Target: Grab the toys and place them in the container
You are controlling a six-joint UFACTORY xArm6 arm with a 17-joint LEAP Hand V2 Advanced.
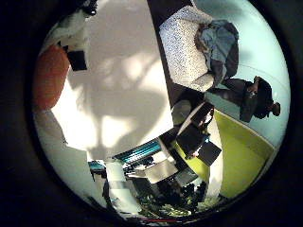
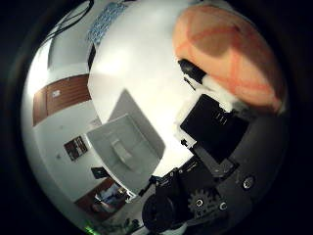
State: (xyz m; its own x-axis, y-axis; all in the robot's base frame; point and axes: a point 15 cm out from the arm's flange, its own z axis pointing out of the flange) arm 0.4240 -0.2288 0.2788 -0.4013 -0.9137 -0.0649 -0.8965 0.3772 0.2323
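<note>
An orange plush toy (image 2: 230, 54) with darker orange stripes sits close against my palm. My right hand (image 2: 212, 129) has its black and white fingers curled against the toy's side, shut on it. The same toy (image 1: 49, 75) shows beside a finger (image 1: 75, 54) in the little finger side view. A white open-topped container (image 2: 122, 147) stands on the white table (image 2: 142, 63), some way below the hand and apart from it. It looks empty inside.
The white tabletop (image 1: 118, 90) spreads under the hand, with its edge beside a speckled armchair (image 1: 182, 47). Past that edge lie a yellow-green floor area (image 1: 241, 156) and dark equipment (image 1: 194, 137). A pale wall (image 2: 63, 95) with brown wooden doors lies beyond the container.
</note>
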